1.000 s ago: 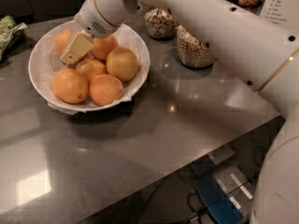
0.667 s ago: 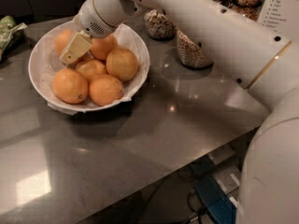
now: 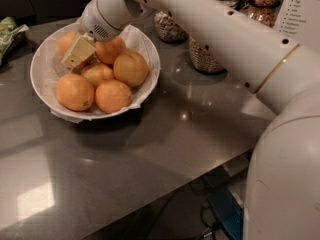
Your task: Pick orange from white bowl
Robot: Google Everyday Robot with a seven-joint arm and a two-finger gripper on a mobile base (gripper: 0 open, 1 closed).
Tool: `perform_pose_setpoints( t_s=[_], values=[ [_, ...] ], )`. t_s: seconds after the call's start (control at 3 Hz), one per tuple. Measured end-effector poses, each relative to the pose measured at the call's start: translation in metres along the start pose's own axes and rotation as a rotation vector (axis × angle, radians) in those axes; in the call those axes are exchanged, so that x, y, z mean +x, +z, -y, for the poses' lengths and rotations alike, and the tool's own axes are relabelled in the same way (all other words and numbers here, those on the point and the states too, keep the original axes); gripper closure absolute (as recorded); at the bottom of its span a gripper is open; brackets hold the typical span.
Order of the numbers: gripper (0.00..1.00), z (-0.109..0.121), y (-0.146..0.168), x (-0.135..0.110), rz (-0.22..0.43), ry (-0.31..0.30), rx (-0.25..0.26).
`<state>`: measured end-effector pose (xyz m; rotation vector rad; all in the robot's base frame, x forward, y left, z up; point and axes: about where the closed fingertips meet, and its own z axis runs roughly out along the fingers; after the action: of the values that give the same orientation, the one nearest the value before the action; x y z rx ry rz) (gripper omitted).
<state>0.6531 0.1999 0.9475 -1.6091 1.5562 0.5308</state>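
The white bowl [image 3: 146, 46] stood in the upper left of the frame on the grey desk [image 3: 150, 154]. It was lined with crinkled white paper and held six oranges packed close together. The hand [image 3: 76, 54] reached down into the back of the bowl from the upper right, and its pale yellowish pad lay in among the fruit. Whether the hand was spread or pressed together could not be told.

The orange [image 3: 110, 49], deep in colour, sat at the back of the bowl just to the right of that pad, under the white wrist. Another orange [image 3: 66, 40] showed partly behind the pad on its left.

The white arm [image 3: 225, 39] ran across the top of the frame to the right edge. Behind it stood glass jars [image 3: 204, 58] of grainy contents. A green packet [image 3: 10, 31] lay at the far left edge.
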Motion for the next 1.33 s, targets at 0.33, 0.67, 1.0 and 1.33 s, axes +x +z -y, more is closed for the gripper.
perform_pose_setpoints(
  t_s=[0.33, 0.67, 1.0, 1.33],
  values=[
    [0.24, -0.0052, 0.0234, 0.0039, 0.018, 0.021, -0.04],
    [0.26, -0.0053, 0.0235, 0.0039, 0.018, 0.021, -0.04],
    [0.45, -0.0053, 0.0235, 0.0039, 0.018, 0.021, -0.04],
    [0.68, -0.0053, 0.0235, 0.0039, 0.018, 0.021, -0.04]
  ],
)
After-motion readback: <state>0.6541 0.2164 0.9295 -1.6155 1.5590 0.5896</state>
